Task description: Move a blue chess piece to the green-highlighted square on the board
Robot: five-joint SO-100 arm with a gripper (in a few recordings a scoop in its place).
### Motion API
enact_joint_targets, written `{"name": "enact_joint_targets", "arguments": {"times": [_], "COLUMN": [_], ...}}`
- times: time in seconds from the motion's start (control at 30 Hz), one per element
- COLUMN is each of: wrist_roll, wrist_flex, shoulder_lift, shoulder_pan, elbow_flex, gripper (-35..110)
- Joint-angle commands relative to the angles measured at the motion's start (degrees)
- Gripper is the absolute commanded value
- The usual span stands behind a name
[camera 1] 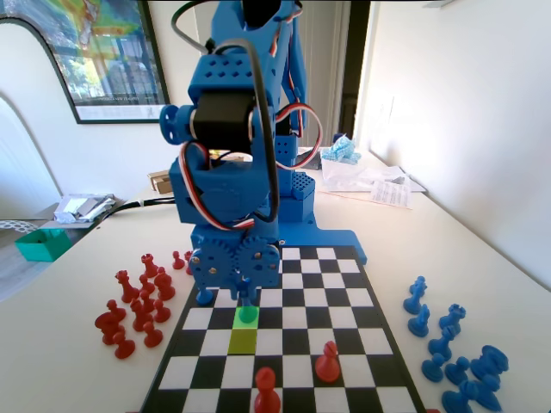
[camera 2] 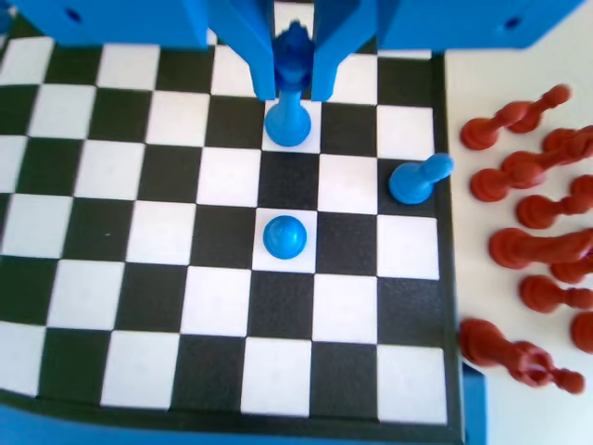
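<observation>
Gripper (camera 2: 295, 57) narrow, jaws close either side of piece (camera 2: 287, 120) head; clamped or just loosed, cannot tell; piece upright on green square (camera 1: 238, 324); risk: I rise with jaw dragging head; piece tips off green square.

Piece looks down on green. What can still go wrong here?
1. The gripper has its jaws hugging the head of the blue chess piece on the green-highlighted square; lifting before they open fully could tip or drag it off.
2. A blue pawn stands close behind in the same file, toward the arm; a low retreat could knock it.
</observation>
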Motion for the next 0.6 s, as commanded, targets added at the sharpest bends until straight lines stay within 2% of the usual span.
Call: {"name": "enact_joint_targets", "arguments": {"times": [0.0,0.37,0.57], "wrist_roll": [-0.97,-0.26,0.97], "wrist_flex": [0.18,2.9,7.65], "shoulder_lift": [2.29,2.55,4.83], "shoulder_pan": [0.88,0.62,-0.26], "elbow_flex": [-0.09,-2.99,-6.5], "gripper": [1,19,20]}}
